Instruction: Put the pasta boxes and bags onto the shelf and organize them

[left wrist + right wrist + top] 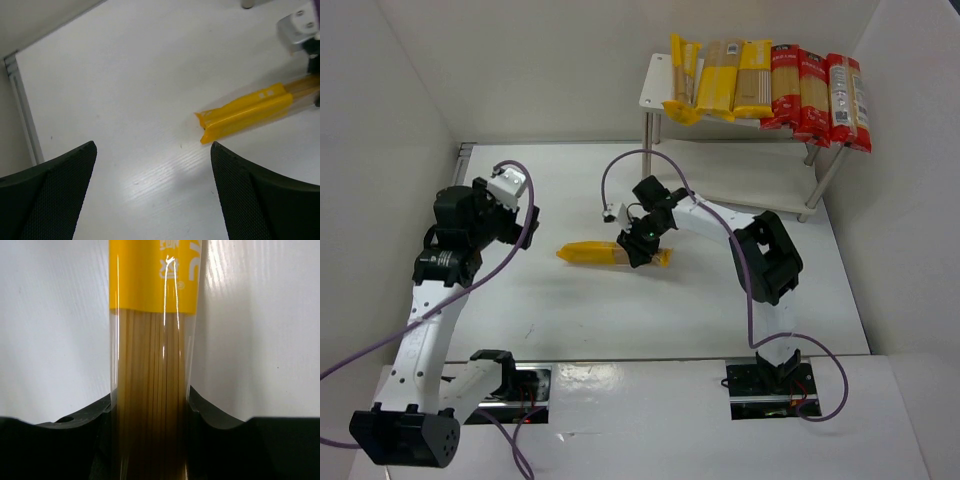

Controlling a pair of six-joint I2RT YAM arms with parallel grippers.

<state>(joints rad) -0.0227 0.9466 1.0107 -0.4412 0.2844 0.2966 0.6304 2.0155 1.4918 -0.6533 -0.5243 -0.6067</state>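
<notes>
A yellow spaghetti packet [590, 252] lies on the table in the middle. My right gripper [642, 243] is shut on its clear part, where tan pasta shows between the fingers [150, 405]. The packet also shows in the left wrist view [245, 113]. The white shelf [655, 90] stands at the back right. Three yellow packets [720, 80] and three red packets [817, 95] lie side by side on its top board. My left gripper [152, 195] is open and empty, hovering over bare table left of the packet; it appears in the top view [510, 190].
White walls close in the table on the left, back and right. The shelf's lower board [760, 190] lies behind my right arm. A metal strip [22, 115] runs along the table's left edge.
</notes>
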